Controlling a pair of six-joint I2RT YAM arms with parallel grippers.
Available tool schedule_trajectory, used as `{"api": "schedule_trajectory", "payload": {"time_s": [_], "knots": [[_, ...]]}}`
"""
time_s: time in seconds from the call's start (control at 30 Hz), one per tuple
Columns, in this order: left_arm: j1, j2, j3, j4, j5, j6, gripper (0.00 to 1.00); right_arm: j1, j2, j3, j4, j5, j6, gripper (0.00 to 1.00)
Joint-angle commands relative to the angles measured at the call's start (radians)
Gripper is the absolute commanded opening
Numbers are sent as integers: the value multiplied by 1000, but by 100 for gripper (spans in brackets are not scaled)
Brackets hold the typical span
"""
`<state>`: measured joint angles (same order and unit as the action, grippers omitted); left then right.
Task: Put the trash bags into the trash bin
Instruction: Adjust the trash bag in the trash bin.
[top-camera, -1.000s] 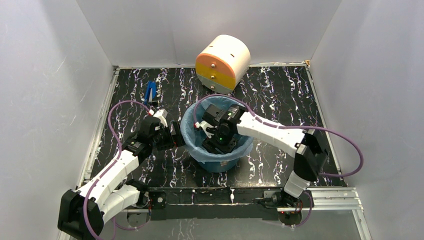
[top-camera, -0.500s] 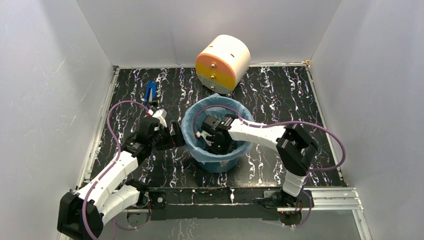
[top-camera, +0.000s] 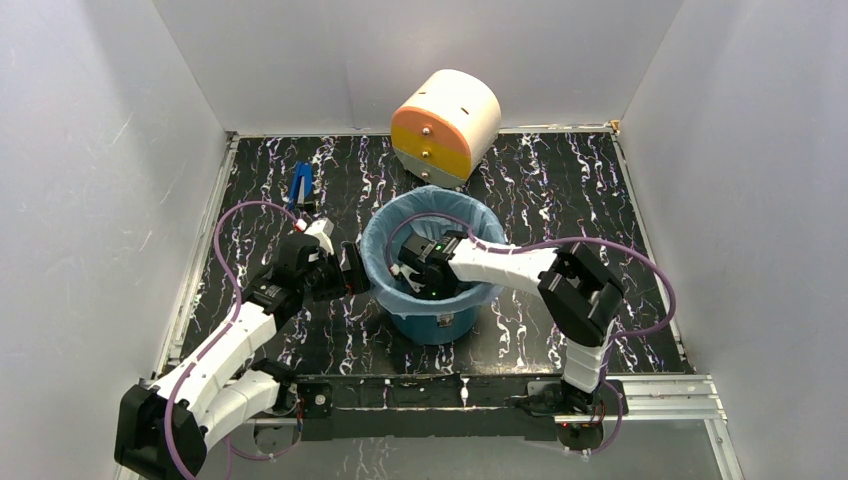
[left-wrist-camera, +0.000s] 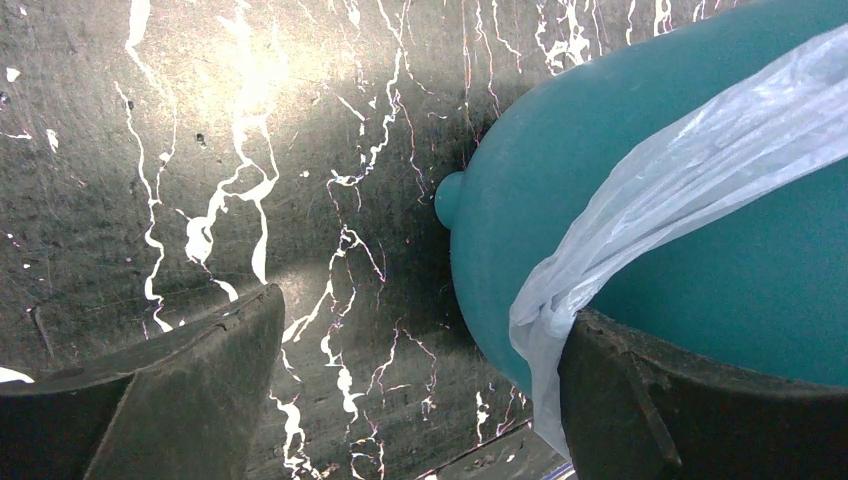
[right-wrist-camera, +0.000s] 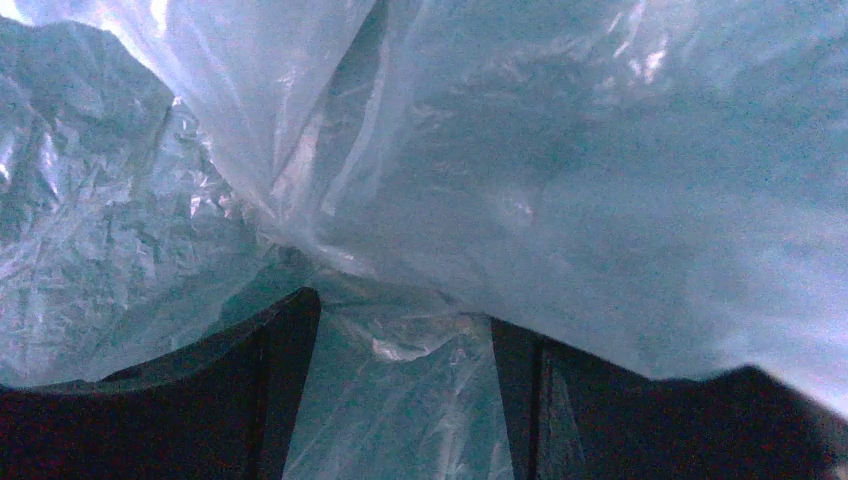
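The teal trash bin (top-camera: 437, 326) stands mid-table, and the light-blue trash bag (top-camera: 436, 198) lines it with its edge folded over the rim. My right gripper (top-camera: 414, 276) is down inside the bin. In the right wrist view it (right-wrist-camera: 405, 390) is open, with crinkled bag film (right-wrist-camera: 560, 180) ahead of and between the fingers. My left gripper (top-camera: 351, 270) is open at the bin's left side. In the left wrist view it (left-wrist-camera: 420, 400) has one finger (left-wrist-camera: 690, 400) against the bin wall (left-wrist-camera: 720, 270), where a strip of the bag (left-wrist-camera: 640, 210) hangs over. The other finger is over bare table.
A small rounded cream chest with orange, yellow and grey drawers stands at the back of the table. A small blue object (top-camera: 299, 184) lies at the back left. White walls close in the left, right and back. The arm cables loop over the table near the bin.
My right arm has folded in and its gripper has sunk deeper into the bin. The bag's rim has spread wider round the bin's mouth. My left arm has stayed put.
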<state>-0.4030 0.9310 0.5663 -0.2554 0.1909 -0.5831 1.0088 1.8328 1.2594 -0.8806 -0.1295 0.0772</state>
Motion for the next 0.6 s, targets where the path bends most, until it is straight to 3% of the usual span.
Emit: {"api": "schedule_trajectory", "payload": {"time_s": [0.0, 0.57], "knots": [[1, -14, 26, -14, -6, 16, 94, 6, -50, 52, -109, -12, 51, 73], [1, -6, 26, -6, 1, 14, 95, 7, -227, 69, -77, -125, 38, 74]]}}
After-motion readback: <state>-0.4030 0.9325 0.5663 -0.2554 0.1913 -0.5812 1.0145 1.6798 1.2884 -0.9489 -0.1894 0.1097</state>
